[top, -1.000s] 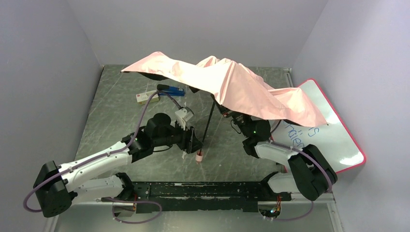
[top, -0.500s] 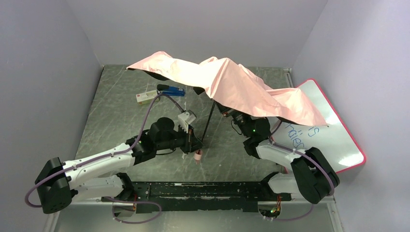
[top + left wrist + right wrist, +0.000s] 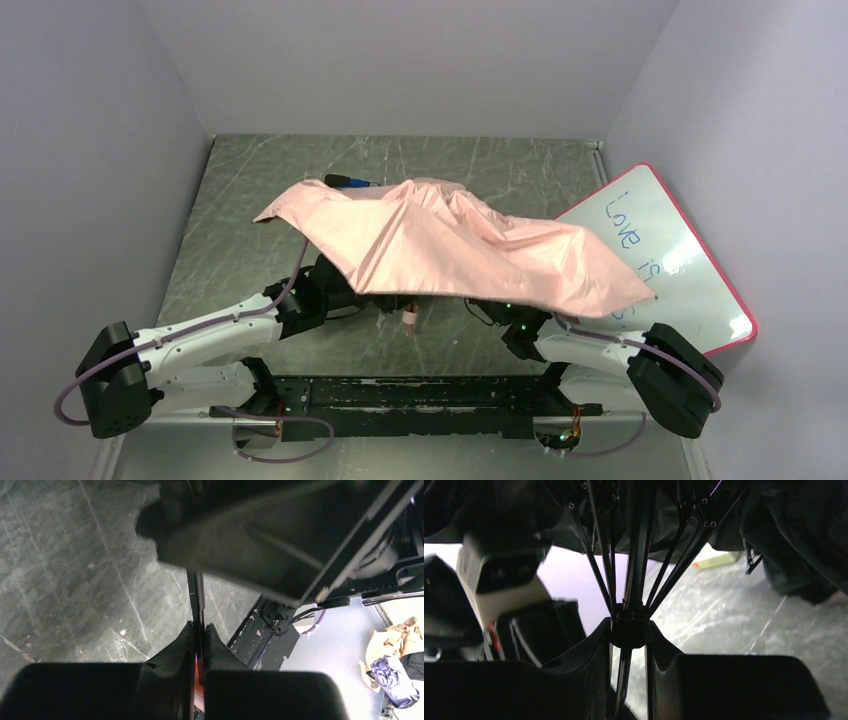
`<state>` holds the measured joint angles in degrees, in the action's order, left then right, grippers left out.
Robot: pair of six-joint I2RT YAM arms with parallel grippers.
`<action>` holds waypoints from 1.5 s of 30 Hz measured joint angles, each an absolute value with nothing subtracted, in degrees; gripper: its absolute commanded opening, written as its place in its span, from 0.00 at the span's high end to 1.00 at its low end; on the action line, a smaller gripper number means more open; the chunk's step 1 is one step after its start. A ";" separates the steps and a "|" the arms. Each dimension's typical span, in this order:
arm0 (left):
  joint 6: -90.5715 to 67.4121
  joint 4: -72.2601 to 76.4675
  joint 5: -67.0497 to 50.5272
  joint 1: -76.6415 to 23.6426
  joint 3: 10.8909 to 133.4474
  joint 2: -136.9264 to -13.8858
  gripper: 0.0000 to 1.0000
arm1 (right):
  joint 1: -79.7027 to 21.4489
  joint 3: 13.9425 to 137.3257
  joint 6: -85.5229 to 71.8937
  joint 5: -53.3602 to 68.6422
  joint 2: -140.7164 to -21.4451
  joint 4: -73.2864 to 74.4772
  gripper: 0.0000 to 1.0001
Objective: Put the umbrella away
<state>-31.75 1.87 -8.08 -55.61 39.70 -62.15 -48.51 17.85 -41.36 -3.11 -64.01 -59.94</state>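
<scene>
The umbrella's pale pink canopy (image 3: pixel 450 250) sags low over the middle of the table and hides both grippers in the top view. Its small pink handle (image 3: pixel 408 322) pokes out below the canopy's near edge. In the left wrist view my left gripper (image 3: pixel 199 629) is shut on the thin black shaft (image 3: pixel 195 595). In the right wrist view my right gripper (image 3: pixel 629 626) is shut on the black sliding hub (image 3: pixel 628 636), where the ribs (image 3: pixel 596 560) fan out upward under the dark underside of the canopy.
A red-rimmed whiteboard (image 3: pixel 700 290) with blue writing leans at the right, its lower left part under the canopy. A blue object (image 3: pixel 352 181) peeks out behind the canopy. A small green box (image 3: pixel 716 560) lies on the table. A black rail (image 3: pixel 420 392) runs along the near edge.
My left gripper has shut on the shaft. The canopy has dropped and shifted toward the near edge, now covering both grippers. The right arm has drawn back and lower.
</scene>
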 measured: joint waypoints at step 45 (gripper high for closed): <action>-23.11 -19.27 -1.02 -45.04 63.51 -71.37 0.95 | -52.62 14.44 -30.11 -8.47 -24.84 0.58 0.40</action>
<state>-23.11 -19.27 -1.02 -45.04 63.51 -71.37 -52.62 14.44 -30.11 -8.47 -24.84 0.58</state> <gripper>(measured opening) 0.078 0.599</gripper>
